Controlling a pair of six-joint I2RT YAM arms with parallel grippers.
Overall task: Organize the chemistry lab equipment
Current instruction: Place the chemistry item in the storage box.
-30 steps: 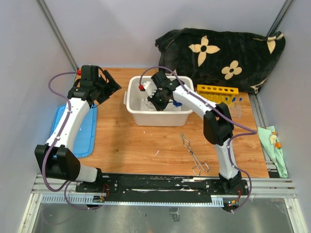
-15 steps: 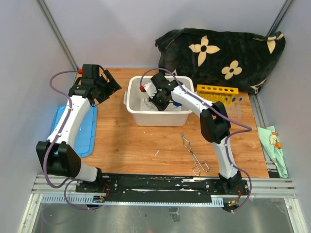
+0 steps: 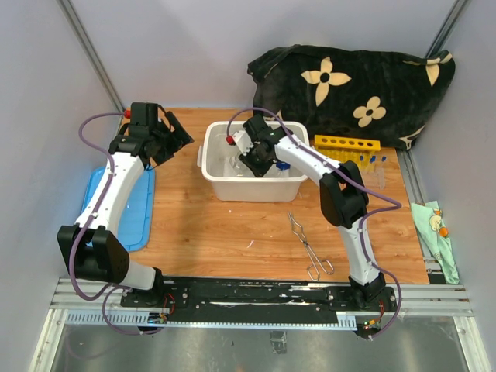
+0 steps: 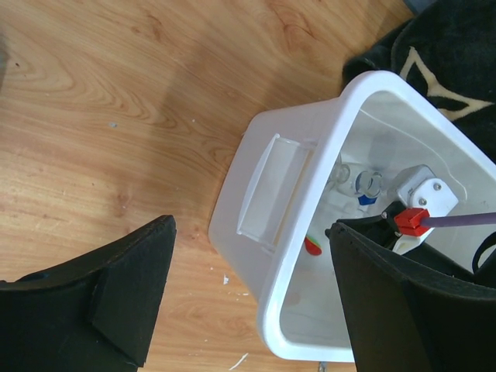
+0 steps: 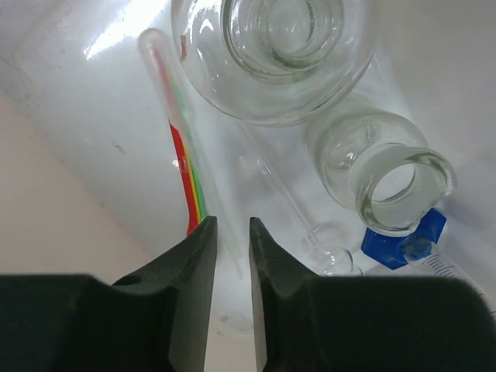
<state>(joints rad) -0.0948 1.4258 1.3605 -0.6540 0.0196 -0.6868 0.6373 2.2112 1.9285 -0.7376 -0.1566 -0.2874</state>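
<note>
My right gripper reaches down into the white tub. Its jaws stand slightly apart, and a thin clear rod lies on the tub floor in the gap, touching neither finger. Beside it lie a stick striped red, yellow and green, a large glass beaker, a smaller glass flask, a glass rod with a bulb end and a blue cap. My left gripper hovers wide open left of the tub, holding nothing.
Metal tongs lie on the wooden table in front of the tub. A yellow holed rack and blue-capped tubes stand right of it. A blue lid lies at the left, a black flowered cloth behind, a green cloth far right.
My right wrist has shifted slightly to the right inside the tub. The left arm has barely moved.
</note>
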